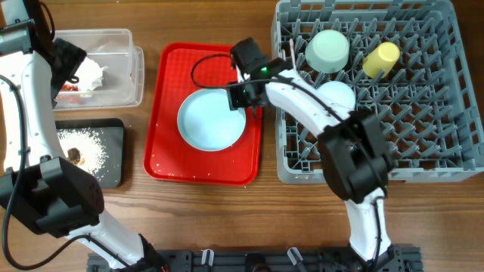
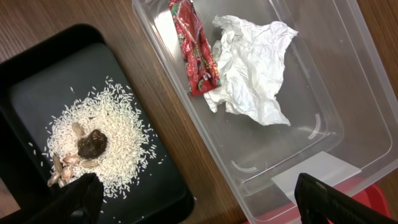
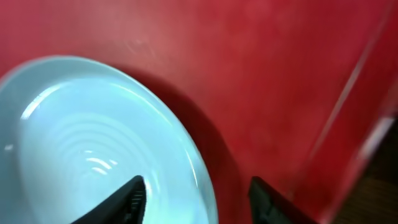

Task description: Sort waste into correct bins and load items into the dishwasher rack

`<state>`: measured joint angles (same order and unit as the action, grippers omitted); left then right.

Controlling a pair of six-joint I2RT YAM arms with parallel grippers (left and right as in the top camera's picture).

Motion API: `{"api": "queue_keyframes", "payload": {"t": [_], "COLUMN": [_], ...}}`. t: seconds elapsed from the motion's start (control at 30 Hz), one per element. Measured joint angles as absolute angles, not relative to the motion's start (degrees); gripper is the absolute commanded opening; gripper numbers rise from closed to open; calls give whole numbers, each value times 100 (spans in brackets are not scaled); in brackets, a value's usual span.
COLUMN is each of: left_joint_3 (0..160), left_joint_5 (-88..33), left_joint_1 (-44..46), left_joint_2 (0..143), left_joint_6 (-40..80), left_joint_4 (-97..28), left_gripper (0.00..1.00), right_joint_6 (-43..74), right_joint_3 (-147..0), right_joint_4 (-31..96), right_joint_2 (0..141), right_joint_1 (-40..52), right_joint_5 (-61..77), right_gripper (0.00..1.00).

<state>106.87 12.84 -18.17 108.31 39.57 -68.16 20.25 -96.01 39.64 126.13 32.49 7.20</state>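
The pale blue plate (image 1: 212, 119) lies on the flat red tray (image 1: 162, 151). My right gripper (image 1: 246, 97) is open and straddles the plate's right rim (image 3: 93, 143), one finger over the plate and one over the tray (image 3: 200, 200). In the dishwasher rack (image 1: 446, 151) sit the pale green bowl (image 1: 327, 50), the yellow cup (image 1: 381, 59) and the pale blue bowl (image 1: 338, 94). My left gripper (image 2: 202, 202) is open and empty above the clear tub (image 2: 311, 124), which holds the white napkin (image 2: 252, 68) and red wrapper (image 2: 196, 46). The black tray (image 2: 37, 81) holds brown scraps (image 2: 91, 143) on white crumbs. I cannot make out the fork and spoon.
The clear tub (image 1: 125, 83) is at the back left, with the black tray (image 1: 113, 162) in front of it. The red tray lies between them and the rack. My right arm crosses the rack's left edge.
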Motion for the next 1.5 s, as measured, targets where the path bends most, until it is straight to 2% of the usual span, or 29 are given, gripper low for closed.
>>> {"api": "queue_keyframes", "payload": {"t": [0.23,0.3,0.67,1.1,1.37,1.5], "left_joint_3": [10687,10687,10687,10687,10687,10687], "left_joint_5": [1284,1284,1284,1284,1284,1284], "left_joint_1": [-1817,-1817,-1817,-1817,-1817,-1817], "left_joint_2": [10831,10831,10831,10831,10831,10831], "left_joint_6": [3957,3957,3957,3957,3957,3957], "left_joint_4": [-6816,-6818,-6816,-6816,-6818,-6818], "left_gripper": [100,100,100,100,100,100], "right_joint_6": [2025,2023,2104,2108,2108,2154], "right_joint_3": [-9601,-9601,-9614,-10328,-10584,-10709], "right_joint_4": [4029,4075,4397,5225,5196,5164], "right_joint_2": [12818,12818,12816,12554,11032,10377], "right_joint_1": [3363,3361,3356,3076,2624,2445], "right_joint_5": [644,569,401,172,-1232,-2359], "right_gripper": [45,36,4,4,4,4]}}
